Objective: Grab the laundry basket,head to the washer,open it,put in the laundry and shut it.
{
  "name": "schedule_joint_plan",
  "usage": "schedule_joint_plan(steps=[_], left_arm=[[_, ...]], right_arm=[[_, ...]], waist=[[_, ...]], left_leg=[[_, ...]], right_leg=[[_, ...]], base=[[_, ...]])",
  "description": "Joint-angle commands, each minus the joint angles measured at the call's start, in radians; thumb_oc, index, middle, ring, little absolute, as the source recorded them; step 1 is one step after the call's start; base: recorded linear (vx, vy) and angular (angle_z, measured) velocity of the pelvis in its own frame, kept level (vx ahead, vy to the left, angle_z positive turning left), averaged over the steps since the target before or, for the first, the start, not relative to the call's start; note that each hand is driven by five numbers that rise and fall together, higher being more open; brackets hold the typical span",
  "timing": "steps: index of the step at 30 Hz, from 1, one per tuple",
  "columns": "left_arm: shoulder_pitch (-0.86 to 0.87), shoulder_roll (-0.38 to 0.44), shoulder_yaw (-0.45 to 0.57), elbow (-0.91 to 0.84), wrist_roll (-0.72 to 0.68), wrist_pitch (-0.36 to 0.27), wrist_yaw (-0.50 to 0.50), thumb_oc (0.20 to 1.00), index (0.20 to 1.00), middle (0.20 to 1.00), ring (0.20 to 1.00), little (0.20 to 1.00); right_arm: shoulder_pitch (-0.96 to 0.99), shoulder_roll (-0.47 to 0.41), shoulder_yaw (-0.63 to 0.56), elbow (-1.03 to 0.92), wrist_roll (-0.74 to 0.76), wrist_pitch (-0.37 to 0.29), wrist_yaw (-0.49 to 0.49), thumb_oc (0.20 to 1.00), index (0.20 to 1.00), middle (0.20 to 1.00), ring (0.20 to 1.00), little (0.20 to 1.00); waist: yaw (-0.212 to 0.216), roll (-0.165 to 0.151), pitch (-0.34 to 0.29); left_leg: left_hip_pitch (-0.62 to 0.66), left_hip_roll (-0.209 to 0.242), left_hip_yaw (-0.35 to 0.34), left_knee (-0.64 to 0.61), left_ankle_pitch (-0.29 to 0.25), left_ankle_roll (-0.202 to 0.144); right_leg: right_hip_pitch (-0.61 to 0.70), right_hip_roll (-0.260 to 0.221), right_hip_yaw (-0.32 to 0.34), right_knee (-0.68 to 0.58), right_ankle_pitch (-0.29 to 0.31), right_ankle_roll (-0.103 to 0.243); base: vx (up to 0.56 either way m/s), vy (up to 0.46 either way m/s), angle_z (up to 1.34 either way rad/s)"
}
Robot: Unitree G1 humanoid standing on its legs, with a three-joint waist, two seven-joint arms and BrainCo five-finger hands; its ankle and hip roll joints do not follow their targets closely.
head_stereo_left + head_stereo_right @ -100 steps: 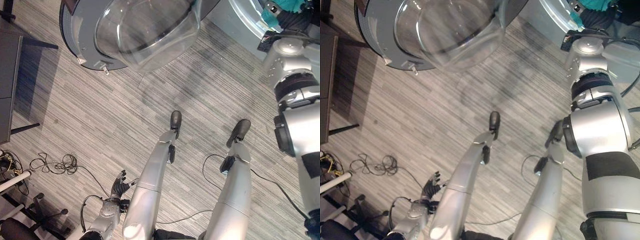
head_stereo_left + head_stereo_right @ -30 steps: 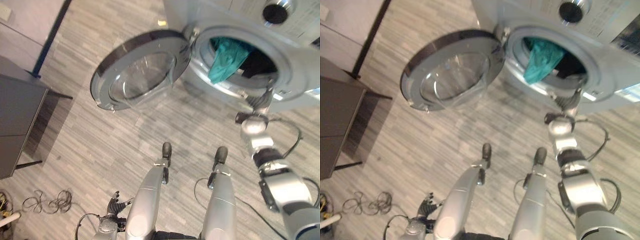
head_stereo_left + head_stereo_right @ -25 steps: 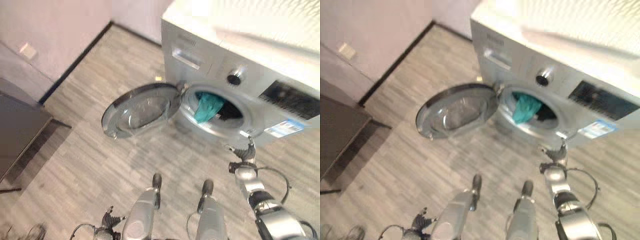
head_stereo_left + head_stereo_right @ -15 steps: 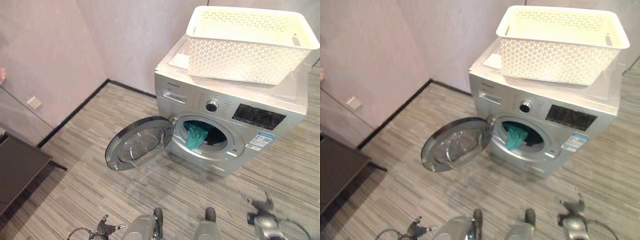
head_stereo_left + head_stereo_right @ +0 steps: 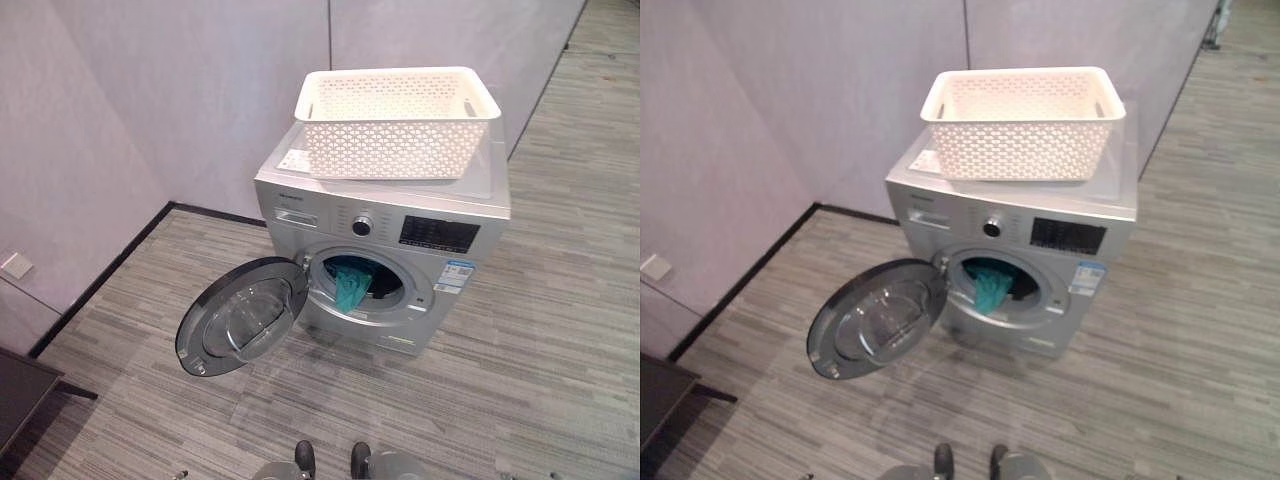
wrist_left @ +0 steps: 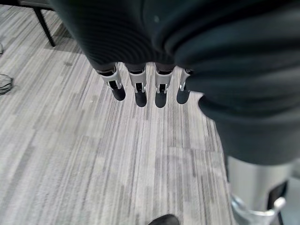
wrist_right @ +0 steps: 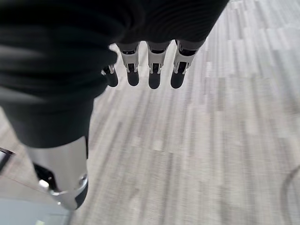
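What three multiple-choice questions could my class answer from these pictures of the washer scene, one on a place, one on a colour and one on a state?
1. Where is the laundry basket?
A. On the floor
B. On top of the washer
C. Inside the drum

2. What colour is the cloth hanging at the drum's mouth?
A. Teal
B. Red
C. Yellow

3. How is the washer door?
A. Shut
B. Taken off
C. Swung open

Answers:
1 B: the white laundry basket sits on the washer, on its top.
2 A: the cloth draped over the drum's rim is teal.
3 C: the washer door stands wide open beside the drum.

The left hand and the right hand hang over bare floor, with fingers straight and nothing in them.
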Motion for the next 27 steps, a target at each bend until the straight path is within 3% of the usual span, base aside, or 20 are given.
schedule_joint_plan(steps=[1,3,4,6,7,8,9,10,18,21,23,27], left_arm=[[-0.073,0.047,0.021,-0.003,-0.009,-0.030,0.008,1.000,1.000,1.000,1.000,1.000],[-0.093,0.073,0.035,0.012,-0.010,-0.026,0.010,1.000,1.000,1.000,1.000,1.000],[-0.099,0.083,0.039,0.013,-0.011,-0.024,0.009,1.000,1.000,1.000,1.000,1.000],[-0.115,0.131,0.055,0.022,-0.020,-0.026,0.022,1.000,1.000,1.000,1.000,1.000],[-0.115,0.131,0.055,0.023,-0.020,-0.026,0.022,1.000,1.000,1.000,1.000,1.000],[-0.133,0.173,0.071,0.039,-0.030,-0.025,0.027,1.000,1.000,1.000,1.000,1.000],[-0.133,0.173,0.071,0.040,-0.030,-0.026,0.027,1.000,1.000,1.000,1.000,1.000],[-0.161,0.224,0.086,0.051,-0.032,-0.026,0.024,1.000,1.000,1.000,1.000,1.000],[-0.214,0.389,0.124,0.036,-0.002,-0.032,0.015,1.000,1.000,1.000,1.000,1.000],[-0.320,0.494,0.113,0.023,0.030,-0.032,0.039,1.000,1.000,1.000,1.000,1.000],[-0.321,0.495,0.113,0.024,0.030,-0.032,0.039,1.000,1.000,1.000,1.000,1.000],[-0.481,0.570,0.076,0.016,-0.006,-0.039,0.070,1.000,1.000,1.000,1.000,1.000]], right_arm=[[-0.033,-0.090,0.035,-0.003,-0.051,0.002,0.020,1.000,1.000,1.000,1.000,1.000],[-0.040,-0.101,0.028,-0.029,-0.039,-0.001,0.025,1.000,1.000,1.000,1.000,1.000],[-0.038,-0.101,0.030,-0.039,-0.035,-0.001,0.026,1.000,1.000,1.000,1.000,1.000],[-0.040,-0.110,0.041,-0.056,-0.034,-0.006,0.028,1.000,1.000,1.000,1.000,1.000],[-0.039,-0.110,0.041,-0.056,-0.034,-0.006,0.028,1.000,1.000,1.000,1.000,1.000],[-0.036,-0.120,0.051,-0.073,-0.048,-0.008,0.034,1.000,1.000,1.000,1.000,1.000],[-0.036,-0.120,0.051,-0.073,-0.049,-0.008,0.035,1.000,1.000,1.000,1.000,1.000],[-0.033,-0.138,0.061,-0.071,-0.080,-0.001,0.048,1.000,1.000,1.000,1.000,1.000],[-0.027,-0.151,0.068,-0.060,-0.131,0.009,0.088,1.000,1.000,1.000,1.000,1.000],[-0.034,-0.138,0.105,-0.100,-0.139,0.003,0.110,1.000,1.000,1.000,1.000,1.000],[-0.035,-0.137,0.104,-0.100,-0.139,0.003,0.109,1.000,1.000,1.000,1.000,1.000],[-0.050,-0.098,0.173,-0.162,-0.131,-0.006,0.128,1.000,1.000,1.000,1.000,1.000]], waist=[[0.035,-0.018,0.046],[0.006,-0.041,0.029],[0.006,-0.041,0.021],[0.006,-0.040,0.004],[0.005,-0.040,0.005],[-0.008,-0.027,-0.006],[-0.010,-0.027,-0.004],[-0.030,-0.015,-0.014],[-0.026,-0.019,-0.001],[-0.034,-0.055,0.037],[-0.033,-0.056,0.037],[-0.043,-0.109,0.100]], left_leg=[[-0.056,-0.139,-0.130,0.171,-0.104,-0.007],[-0.062,-0.055,-0.058,0.188,-0.112,-0.010],[-0.053,-0.030,-0.057,0.190,-0.118,-0.010],[-0.036,0.013,-0.139,0.173,-0.079,-0.026],[-0.034,0.013,-0.141,0.170,-0.078,-0.027],[-0.006,0.047,-0.202,0.104,-0.041,-0.049],[-0.003,0.048,-0.203,0.100,-0.039,-0.050],[0.039,0.062,-0.179,0.019,-0.062,-0.053],[0.078,0.005,-0.140,-0.059,-0.080,-0.023],[0.067,-0.012,-0.114,-0.114,-0.066,0.000],[0.066,-0.012,-0.114,-0.113,-0.066,0.000],[0.015,-0.014,-0.105,-0.129,-0.052,0.004]], right_leg=[[0.058,-0.055,0.037,-0.050,0.039,0.144],[0.043,-0.096,0.025,-0.071,0.054,0.161],[0.041,-0.100,0.030,-0.078,0.052,0.158],[0.034,-0.110,0.043,-0.080,0.056,0.158],[0.036,-0.110,0.042,-0.080,0.056,0.157],[0.033,-0.111,0.059,-0.083,0.057,0.165],[0.035,-0.111,0.057,-0.084,0.057,0.165],[0.036,-0.128,0.055,-0.081,0.062,0.176],[0.019,-0.183,0.109,-0.097,0.123,0.221],[-0.028,-0.212,0.128,-0.104,0.166,0.253],[-0.028,-0.212,0.129,-0.104,0.166,0.253],[-0.078,-0.223,0.126,-0.116,0.196,0.266]], base=[[-0.25,0.072,-0.28],[-0.17,0.111,-0.37],[-0.10,0.155,-0.19],[-0.05,0.145,0.13],[-0.02,0.195,0.05],[0.00,0.132,-0.10],[0.01,0.318,-0.09],[0.02,0.244,-0.20],[-0.01,0.247,-0.20],[-0.12,0.291,-0.47],[-0.06,0.087,-0.17],[-0.11,0.076,-0.06]])
